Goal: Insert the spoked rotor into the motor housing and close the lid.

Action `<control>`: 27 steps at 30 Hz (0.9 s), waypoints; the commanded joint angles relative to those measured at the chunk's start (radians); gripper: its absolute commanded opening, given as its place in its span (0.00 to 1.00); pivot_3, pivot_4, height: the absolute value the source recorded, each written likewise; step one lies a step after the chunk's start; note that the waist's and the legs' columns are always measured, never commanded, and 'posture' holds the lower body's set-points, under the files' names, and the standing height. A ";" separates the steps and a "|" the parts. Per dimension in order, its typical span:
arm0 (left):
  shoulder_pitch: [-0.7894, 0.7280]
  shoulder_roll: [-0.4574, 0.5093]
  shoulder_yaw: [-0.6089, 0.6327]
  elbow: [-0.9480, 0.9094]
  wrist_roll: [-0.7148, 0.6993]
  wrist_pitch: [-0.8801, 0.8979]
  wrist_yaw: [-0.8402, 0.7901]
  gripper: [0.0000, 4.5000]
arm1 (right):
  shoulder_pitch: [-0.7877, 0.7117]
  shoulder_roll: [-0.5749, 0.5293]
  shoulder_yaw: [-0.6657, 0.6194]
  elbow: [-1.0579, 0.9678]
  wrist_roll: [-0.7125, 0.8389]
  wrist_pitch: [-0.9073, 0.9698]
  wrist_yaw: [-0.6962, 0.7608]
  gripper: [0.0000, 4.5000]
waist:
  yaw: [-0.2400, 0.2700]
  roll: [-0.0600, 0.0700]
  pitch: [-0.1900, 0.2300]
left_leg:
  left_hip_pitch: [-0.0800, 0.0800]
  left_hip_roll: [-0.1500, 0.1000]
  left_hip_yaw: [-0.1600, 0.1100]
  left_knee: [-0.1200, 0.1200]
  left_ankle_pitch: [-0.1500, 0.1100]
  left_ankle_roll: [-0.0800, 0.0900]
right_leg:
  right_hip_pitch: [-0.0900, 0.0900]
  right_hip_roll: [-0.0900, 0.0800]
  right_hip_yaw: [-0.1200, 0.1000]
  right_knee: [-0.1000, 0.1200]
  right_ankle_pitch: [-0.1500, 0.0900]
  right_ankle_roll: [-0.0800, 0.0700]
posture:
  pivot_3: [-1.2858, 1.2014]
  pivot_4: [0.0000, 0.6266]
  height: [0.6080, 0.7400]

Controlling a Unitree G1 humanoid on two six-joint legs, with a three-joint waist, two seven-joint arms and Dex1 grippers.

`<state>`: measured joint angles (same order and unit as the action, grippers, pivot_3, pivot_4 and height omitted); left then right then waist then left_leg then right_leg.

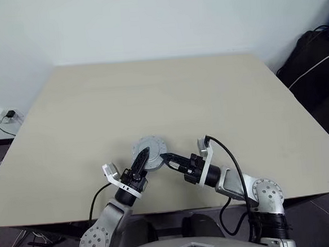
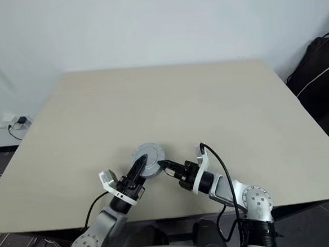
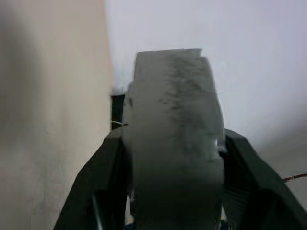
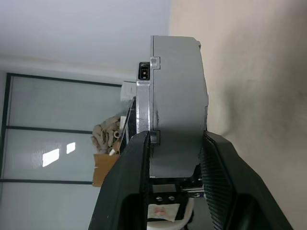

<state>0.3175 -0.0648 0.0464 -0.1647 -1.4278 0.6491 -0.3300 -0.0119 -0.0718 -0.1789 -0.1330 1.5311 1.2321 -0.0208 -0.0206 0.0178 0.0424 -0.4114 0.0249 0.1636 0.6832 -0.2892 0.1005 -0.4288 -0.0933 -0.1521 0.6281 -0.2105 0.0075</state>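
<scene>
Gripping motor housing point(image 1: 150, 151) from both sides

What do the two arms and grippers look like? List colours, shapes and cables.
Both arms are silver-grey metal with round, bolt-ringed joints. Each wrist carries a white bracket and a black cable looping back along the arm. The left gripper and right gripper each have two slim, tapering black fingers.

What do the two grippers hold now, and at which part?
Both the left gripper and the right gripper grip the round grey motor unit by its flat faces, at opposite edges.
</scene>
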 commanded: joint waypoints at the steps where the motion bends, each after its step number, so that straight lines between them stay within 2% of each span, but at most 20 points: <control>1: -0.023 -0.062 -0.017 -0.015 -0.003 -0.001 -0.007 0.47 | -0.019 -0.020 0.030 -0.080 -0.006 -0.038 0.034 0.27 | 0.000 0.000 0.000 | 0.000 0.000 0.000 0.000 0.000 0.000 | 0.000 0.000 0.000 0.000 0.000 0.000 | 0.52 0.00 1.00; 6: -0.025 -0.054 -0.016 -0.021 0.000 -0.006 0.005 0.47 | -0.022 -0.055 0.084 -0.133 -0.178 -0.134 0.078 0.27 | 0.000 0.000 0.000 | 0.000 0.000 0.000 0.001 0.000 0.000 | 0.000 0.000 0.000 0.000 0.001 0.001 | 0.52 0.00 1.00; 9: -0.029 -0.050 -0.007 -0.026 0.009 -0.023 0.020 0.47 | -0.027 -0.081 0.126 -0.170 -0.304 -0.203 0.113 0.50 | 0.003 0.001 -0.002 | 0.000 0.000 0.000 0.001 0.000 0.000 | 0.000 0.000 0.000 0.000 0.001 0.001 | 0.52 0.00 1.00; 16: -0.108 -0.037 0.069 -0.003 0.060 -0.097 0.097 0.47 | 0.001 -0.226 0.326 -0.276 -0.792 -0.525 0.259 1.00 | 0.008 -0.001 -0.003 | 0.000 0.000 0.001 0.002 0.000 0.000 | 0.001 0.001 0.001 0.000 0.002 0.003 | 0.52 0.00 1.00; 21: -0.195 -0.018 0.135 0.049 0.101 -0.134 0.167 0.47 | 0.059 -0.322 0.485 -0.252 -1.159 -0.807 0.298 1.00 | 0.009 -0.006 -0.005 | 0.000 -0.001 0.002 0.003 0.001 0.000 | 0.002 0.001 0.001 0.000 0.002 0.003 | 0.52 0.00 1.00; 27: -0.326 -0.012 0.221 0.162 0.143 -0.163 0.245 0.47 | 0.129 -0.296 0.487 -0.210 -1.345 -0.987 0.256 1.00 | 0.008 -0.013 -0.009 | 0.001 0.000 0.003 0.003 0.002 -0.003 | 0.004 0.004 0.003 0.001 0.002 0.004 | 0.52 0.00 1.00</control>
<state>0.0455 -0.0705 0.2477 0.0045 -1.2920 0.5083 -0.0933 0.1137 -0.3801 0.3168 -0.3324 0.2296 0.3059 0.2526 -0.0126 0.0051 0.0329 -0.4104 0.0246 0.1664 0.6859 -0.2867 0.0967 -0.4248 -0.0894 -0.1493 0.6287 -0.2083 0.0113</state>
